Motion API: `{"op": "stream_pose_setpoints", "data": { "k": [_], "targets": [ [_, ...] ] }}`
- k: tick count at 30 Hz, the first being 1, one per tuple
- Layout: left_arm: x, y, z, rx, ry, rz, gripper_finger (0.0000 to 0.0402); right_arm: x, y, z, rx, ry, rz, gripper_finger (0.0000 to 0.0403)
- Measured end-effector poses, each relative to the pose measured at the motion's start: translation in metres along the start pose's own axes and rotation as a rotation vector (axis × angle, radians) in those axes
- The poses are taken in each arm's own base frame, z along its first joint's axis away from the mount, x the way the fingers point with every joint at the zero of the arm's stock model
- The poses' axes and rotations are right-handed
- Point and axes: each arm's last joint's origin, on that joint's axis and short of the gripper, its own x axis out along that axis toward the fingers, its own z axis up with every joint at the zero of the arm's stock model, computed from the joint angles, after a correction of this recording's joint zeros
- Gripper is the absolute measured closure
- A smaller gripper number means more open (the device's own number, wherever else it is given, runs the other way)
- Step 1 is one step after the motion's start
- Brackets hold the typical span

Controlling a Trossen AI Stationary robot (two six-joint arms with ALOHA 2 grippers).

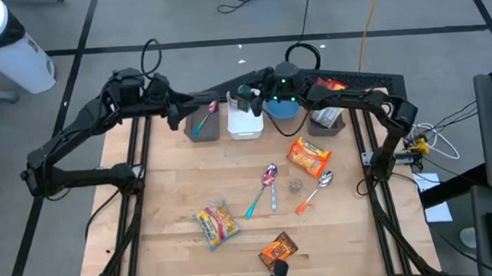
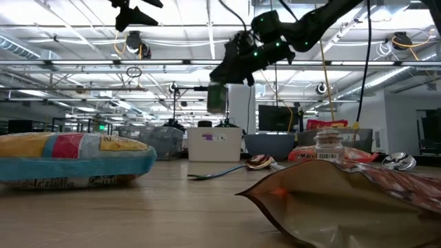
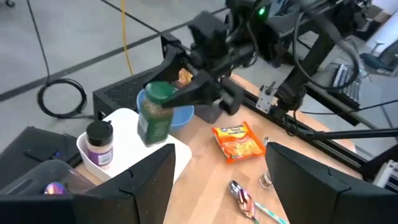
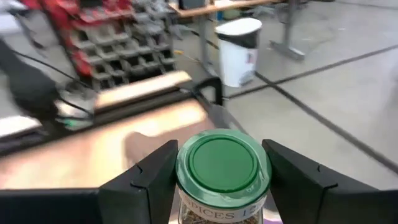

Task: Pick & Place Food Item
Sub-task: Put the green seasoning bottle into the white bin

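Gripped by the right gripper point(image 4: 217, 186), the green-lidded spice jar point(image 4: 222, 171) hung above the white bin point(image 1: 245, 121) and could miss it, if released off-centre.

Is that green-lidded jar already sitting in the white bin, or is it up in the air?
In the air. The right gripper holds the spice jar above the white bin, where another jar stands.

Open table centre point(image 1: 171, 172) (spoons point(image 1: 270, 178) scattered); bins point(image 1: 243, 125) behind
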Motion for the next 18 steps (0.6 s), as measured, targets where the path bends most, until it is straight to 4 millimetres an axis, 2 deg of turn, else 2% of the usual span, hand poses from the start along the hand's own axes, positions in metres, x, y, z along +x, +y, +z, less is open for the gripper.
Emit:
{"op": "stream_pose_setpoints", "data": {
  "k": [12, 18],
  "targets": [
    [0.003, -0.010, -0.003, -0.019, -0.004, 0.030, 0.0144, 0.022, -0.006, -0.029, -0.090, 0.071, -0.045, 0.0203],
    [0.004, -0.013, -0.003, -0.040, -0.005, 0.037, 0.0142, 0.031, 0.005, -0.037, -0.118, 0.062, -0.013, 0.0203]
  ]
}}
